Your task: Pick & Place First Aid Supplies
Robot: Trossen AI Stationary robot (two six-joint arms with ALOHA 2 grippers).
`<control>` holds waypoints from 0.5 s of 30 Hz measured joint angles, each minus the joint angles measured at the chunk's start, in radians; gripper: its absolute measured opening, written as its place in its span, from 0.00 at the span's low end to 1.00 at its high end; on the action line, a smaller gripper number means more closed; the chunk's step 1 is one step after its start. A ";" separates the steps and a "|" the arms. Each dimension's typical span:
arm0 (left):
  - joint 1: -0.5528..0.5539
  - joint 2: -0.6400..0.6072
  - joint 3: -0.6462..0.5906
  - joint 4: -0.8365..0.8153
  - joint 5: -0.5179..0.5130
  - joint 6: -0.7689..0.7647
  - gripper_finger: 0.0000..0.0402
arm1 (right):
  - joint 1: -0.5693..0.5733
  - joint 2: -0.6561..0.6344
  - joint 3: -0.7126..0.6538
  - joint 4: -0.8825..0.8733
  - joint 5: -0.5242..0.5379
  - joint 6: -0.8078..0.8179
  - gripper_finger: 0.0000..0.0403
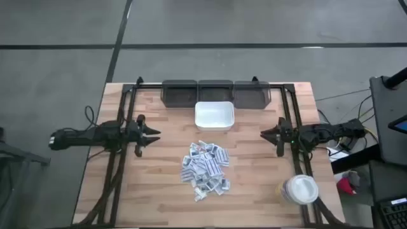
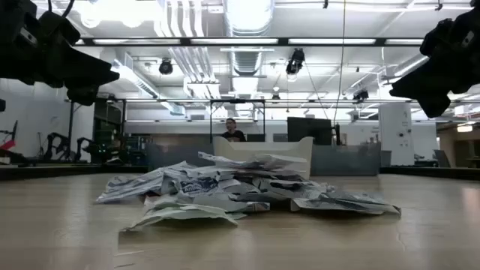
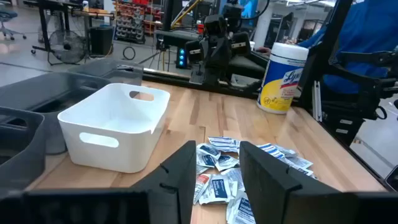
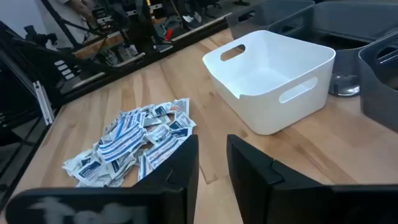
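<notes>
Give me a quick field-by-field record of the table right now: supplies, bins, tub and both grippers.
supplies: pile of sachets loose on the wooden table, none in any bin
white bin: empty, just beyond the pile
dark bins: three in a row at the far edge
round tub: near right corner, lidded
left gripper: open, holding nothing, left of the pile
right gripper: open, holding nothing, right of the pile
</notes>
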 joint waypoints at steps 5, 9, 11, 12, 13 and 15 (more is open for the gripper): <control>0.000 0.000 0.000 0.000 0.000 0.000 0.31 | 0.000 0.000 0.000 0.000 0.000 0.000 0.17; 0.000 0.000 0.000 0.000 0.000 0.000 0.31 | 0.000 0.000 0.000 0.000 0.000 0.000 0.18; 0.000 0.000 0.000 0.000 0.000 0.000 0.31 | 0.000 0.000 0.000 0.000 0.000 0.000 0.18; 0.000 0.000 0.000 0.000 0.000 0.000 0.31 | 0.000 0.000 0.000 0.000 0.000 0.000 0.19; 0.000 0.000 0.000 0.000 0.000 0.000 0.31 | 0.000 0.000 0.000 0.000 0.000 0.000 0.19; 0.000 0.000 0.000 0.000 0.000 0.000 0.31 | 0.000 0.000 0.000 0.000 0.000 0.000 0.20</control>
